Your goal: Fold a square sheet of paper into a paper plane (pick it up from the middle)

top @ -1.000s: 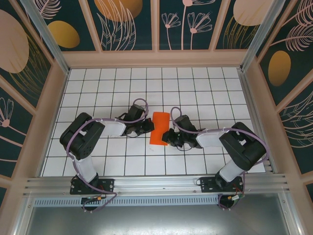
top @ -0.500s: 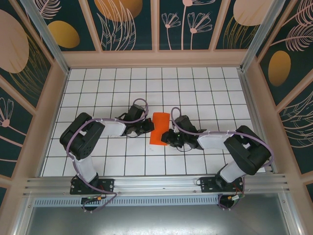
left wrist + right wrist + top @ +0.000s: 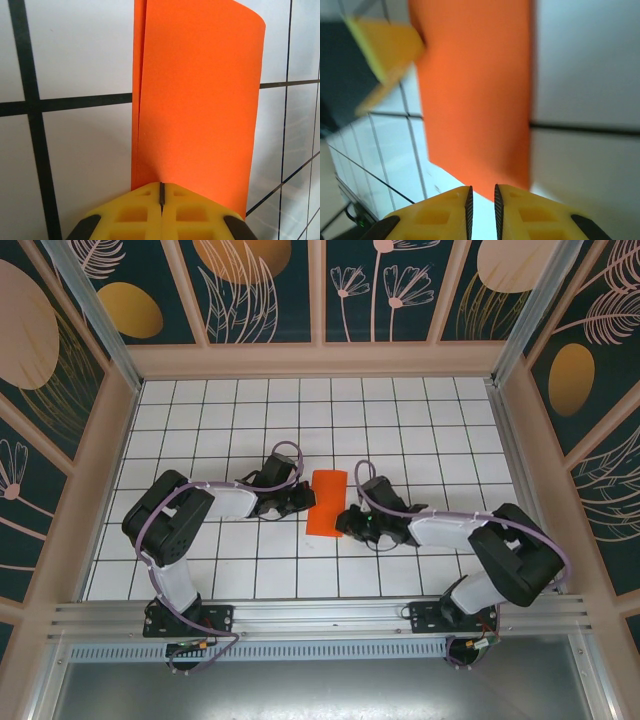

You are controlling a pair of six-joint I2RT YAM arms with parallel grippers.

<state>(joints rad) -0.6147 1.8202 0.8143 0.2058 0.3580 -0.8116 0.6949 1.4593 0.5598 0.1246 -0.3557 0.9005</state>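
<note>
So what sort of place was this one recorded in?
Probably an enclosed robot test cell, not a home: white gridded tabletop, surrounding walls of dark floral panels, and an aluminium rail along the near edge.

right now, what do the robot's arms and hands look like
Both the left arm and right arm have bulky black joints, white link covers and a thin purple cable looping alongside. The left hand and right hand end in yellow fingers moulded with square recesses, black at the outer edges.

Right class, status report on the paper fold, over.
Left tool shut on the folded orange paper. Right tool barely open, empty, at its edge. Nothing in the way.
</note>
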